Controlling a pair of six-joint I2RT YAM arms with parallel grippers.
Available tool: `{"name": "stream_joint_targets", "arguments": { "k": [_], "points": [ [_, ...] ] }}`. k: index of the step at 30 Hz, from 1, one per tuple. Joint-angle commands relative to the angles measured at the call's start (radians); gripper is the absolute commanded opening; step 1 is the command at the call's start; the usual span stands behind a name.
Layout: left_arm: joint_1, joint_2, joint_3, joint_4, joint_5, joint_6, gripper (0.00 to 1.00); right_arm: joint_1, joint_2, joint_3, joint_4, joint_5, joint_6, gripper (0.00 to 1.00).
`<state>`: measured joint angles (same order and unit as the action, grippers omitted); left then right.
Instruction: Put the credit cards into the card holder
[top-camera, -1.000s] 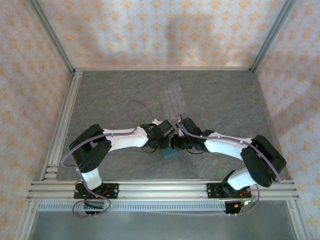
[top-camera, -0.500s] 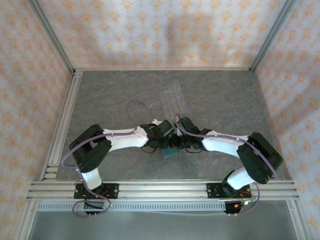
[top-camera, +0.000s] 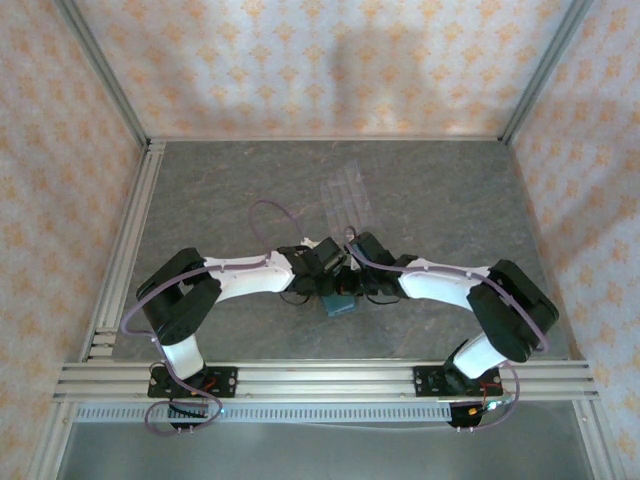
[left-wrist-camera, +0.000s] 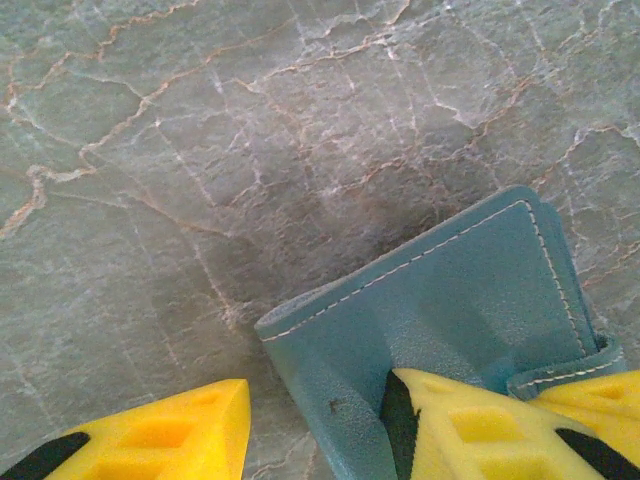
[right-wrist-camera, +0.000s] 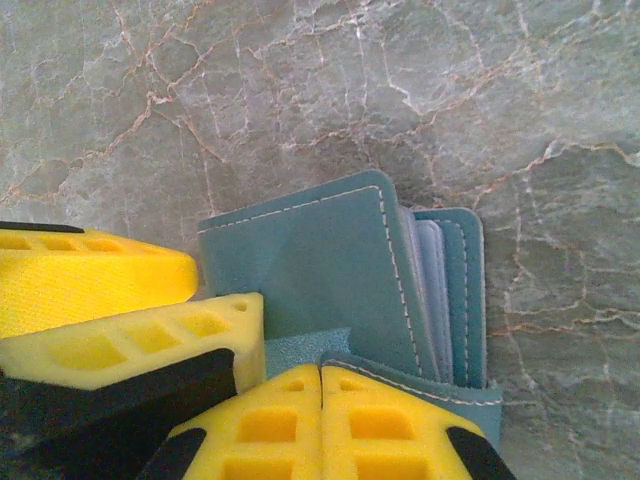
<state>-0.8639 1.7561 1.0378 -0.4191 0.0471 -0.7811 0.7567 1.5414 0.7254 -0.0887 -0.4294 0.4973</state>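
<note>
Grey marbled worktop (top-camera: 220, 200) enclosed by patterned walls (top-camera: 300, 60) and an aluminium frame (top-camera: 320, 378). A clear plastic slotted rack (top-camera: 345, 192) lies beyond the two arms, well apart from the card holder (right-wrist-camera: 320, 260); its contents cannot be made out. The teal card holder lies flat on the worktop between the two wrists, near the middle of the near half. Both wrists crowd over it and hide most of it from above. Left pincer (left-wrist-camera: 320, 385): fingers apart, one over the holder's stitched cover, the other on bare stone just beside its edge. Right pincer (right-wrist-camera: 320, 375): fingers together at the holder's near edge, with a stitched flap curling against one finger; whether the flap is pinched cannot be told. Compared with a second ago, the right arm's elbow has shifted slightly inward and away from the base, the left arm is nearly unchanged, and the holder keeps its place. Inside the holder, paler grey-blue leaves (right-wrist-camera: 428, 290) show between the two teal covers.
</note>
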Motion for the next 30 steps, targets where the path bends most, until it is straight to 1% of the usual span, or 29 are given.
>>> {"name": "stream_joint_targets", "arguments": {
  "k": [1,6,10,13,18,27,28,29,30],
  "points": [
    [-0.011,-0.013,-0.01,0.044,0.087,0.008,0.42,0.042,0.104,-0.007,-0.018,0.074,0.008,0.0],
    [0.007,-0.021,-0.017,0.047,0.111,-0.001,0.42,0.063,0.15,-0.007,-0.029,0.104,0.02,0.0],
    [0.072,-0.078,-0.074,0.082,0.152,-0.02,0.42,0.064,0.156,-0.014,-0.029,0.108,0.024,0.0],
    [0.105,-0.136,-0.109,0.081,0.151,-0.01,0.42,0.064,0.141,-0.015,-0.044,0.113,0.023,0.0],
    [0.112,-0.187,-0.136,0.059,0.126,0.005,0.42,0.064,0.107,-0.008,-0.08,0.126,0.012,0.0],
    [0.126,-0.237,-0.171,0.042,0.107,0.015,0.43,0.064,0.067,0.035,-0.066,0.067,-0.003,0.0],
    [0.125,-0.241,-0.174,0.041,0.105,0.017,0.43,0.064,0.061,0.04,-0.069,0.067,-0.004,0.01],
    [0.126,-0.246,-0.179,0.039,0.101,0.018,0.43,0.064,0.053,0.045,-0.07,0.069,-0.005,0.03],
    [0.126,-0.253,-0.188,0.039,0.099,0.019,0.43,0.064,0.044,0.05,-0.071,0.072,-0.005,0.09]
  ]
}}
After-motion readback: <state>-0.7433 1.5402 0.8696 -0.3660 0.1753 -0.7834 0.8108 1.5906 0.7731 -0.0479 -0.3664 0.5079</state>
